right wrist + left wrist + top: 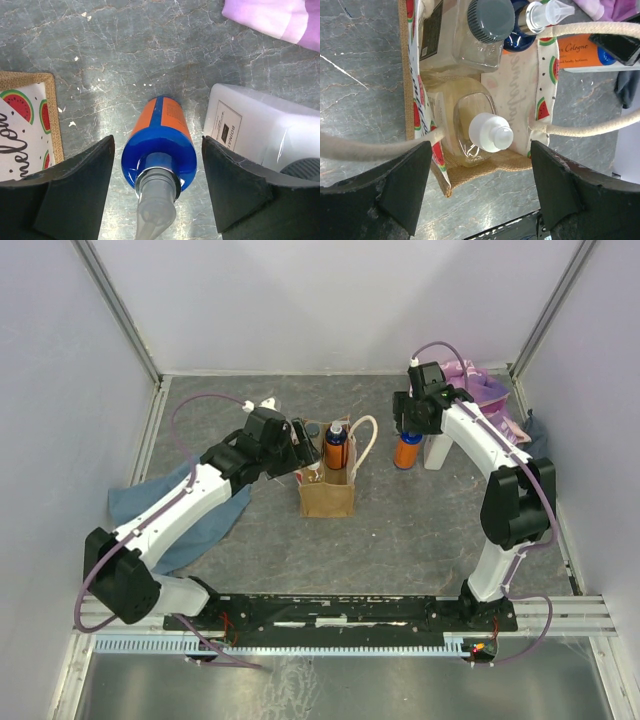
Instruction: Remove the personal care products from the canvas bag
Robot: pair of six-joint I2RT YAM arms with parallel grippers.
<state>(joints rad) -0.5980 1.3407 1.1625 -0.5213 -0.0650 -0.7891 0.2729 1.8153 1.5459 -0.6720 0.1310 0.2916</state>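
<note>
Left gripper (pixel 481 167) spread over white-capped bottle (pixel 490 132) in canvas bag (pixel 406 75) | right gripper (pixel 156 165) spread astride orange bottle (pixel 161 125) | risk: my left finger catches handle (pixel 365 150), bag lifts too.

white bottle (pixel 260 125) partly beyond right edge

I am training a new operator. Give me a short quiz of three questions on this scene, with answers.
1. Fill in: the left gripper hangs open above the canvas bag; the clear bottle under it has a ___ cap.
2. True or false: the right gripper stands open around the blue-capped orange bottle.
3. The white bottle is: A in the bag; B standing beside that orange bottle; C lying flat.
Key: 1 white; 2 true; 3 B.
</note>
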